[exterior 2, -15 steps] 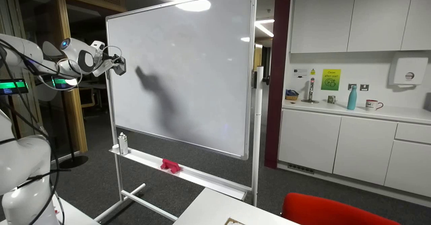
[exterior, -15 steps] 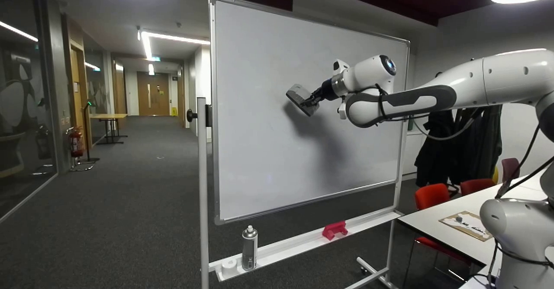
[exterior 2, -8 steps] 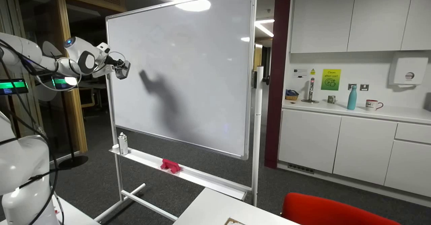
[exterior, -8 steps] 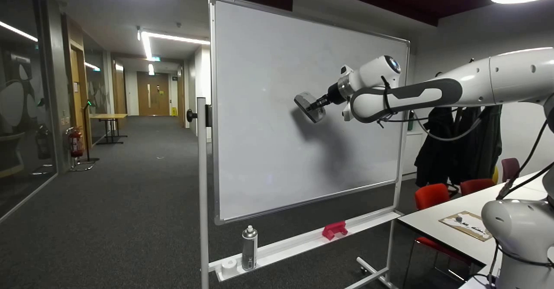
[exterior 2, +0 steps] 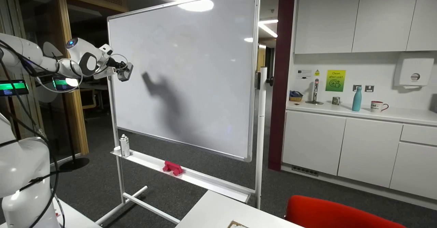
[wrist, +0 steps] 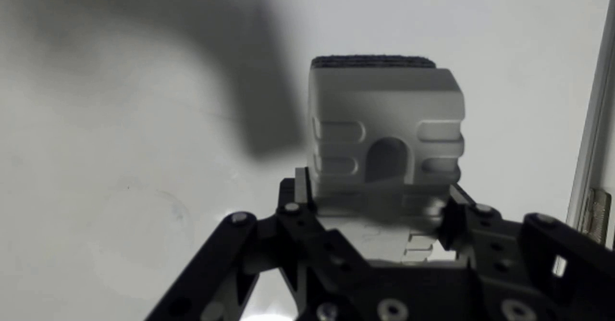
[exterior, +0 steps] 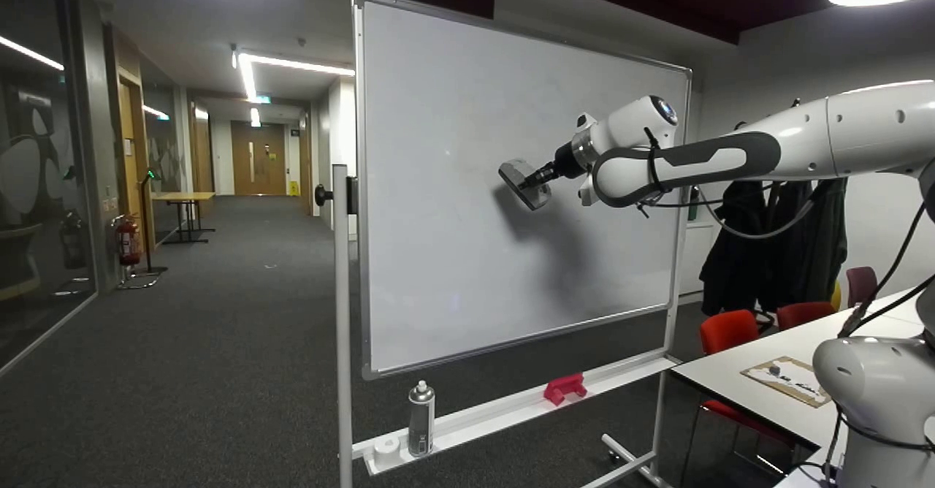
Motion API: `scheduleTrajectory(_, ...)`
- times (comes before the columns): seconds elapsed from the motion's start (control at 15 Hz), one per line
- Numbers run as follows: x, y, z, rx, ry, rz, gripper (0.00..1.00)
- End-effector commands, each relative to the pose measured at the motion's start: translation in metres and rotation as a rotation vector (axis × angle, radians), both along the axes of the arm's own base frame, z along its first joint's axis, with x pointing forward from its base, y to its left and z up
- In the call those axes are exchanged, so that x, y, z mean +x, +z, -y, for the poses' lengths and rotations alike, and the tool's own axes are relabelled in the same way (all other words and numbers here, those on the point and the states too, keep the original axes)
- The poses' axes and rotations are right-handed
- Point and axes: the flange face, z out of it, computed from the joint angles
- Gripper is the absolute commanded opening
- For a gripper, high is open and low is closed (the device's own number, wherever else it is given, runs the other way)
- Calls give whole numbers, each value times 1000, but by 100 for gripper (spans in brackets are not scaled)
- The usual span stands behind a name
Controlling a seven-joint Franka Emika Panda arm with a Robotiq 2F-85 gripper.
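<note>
My gripper (wrist: 379,193) is shut on a grey block-shaped eraser (wrist: 387,104) with dark felt layers at its far end. One finger presses on each side of it. In both exterior views the gripper (exterior: 532,178) holds the eraser (exterior: 537,199) tilted in front of the whiteboard (exterior: 438,254). The eraser (exterior 2: 127,75) stands apart from the board (exterior 2: 211,84), and its shadow falls on the board away from it. In the wrist view the board (wrist: 519,119) fills the background, with faint smudges. The board's frame runs along the right edge.
Below the board, a white tray (exterior: 486,424) bears a spray can (exterior: 421,418), a small white roll-like thing (exterior: 386,449) and a red holder (exterior: 565,389). A white table (exterior: 723,360) with a flat puzzle-like board (exterior: 787,381) and red chairs (exterior: 729,331) stand near the arm.
The gripper with the eraser has moved a little right and down in both exterior views, mostly in the first half second. The eraser stays held.
</note>
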Motion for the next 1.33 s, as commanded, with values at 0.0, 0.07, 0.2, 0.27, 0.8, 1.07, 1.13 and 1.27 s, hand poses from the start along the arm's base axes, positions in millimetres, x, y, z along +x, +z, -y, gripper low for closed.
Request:
scheduleTrajectory(0.0, 0, 0, 0, 0, 0, 0, 60)
scheduleTrajectory(0.07, 0, 0, 0, 0, 0, 0, 60)
scheduleTrajectory(0.2, -1, -3, 4, 21, -26, -7, 35)
scheduleTrajectory(0.27, -2, -7, 7, 38, -43, -21, 35)
scheduleTrajectory(0.8, -23, -45, 46, 249, -180, -129, 35)
scheduleTrajectory(1.07, -36, -60, 70, 364, -272, -156, 35)
scheduleTrajectory(1.13, -40, -64, 76, 390, -291, -171, 35)
scheduleTrajectory(1.27, -47, -70, 91, 444, -340, -210, 35)
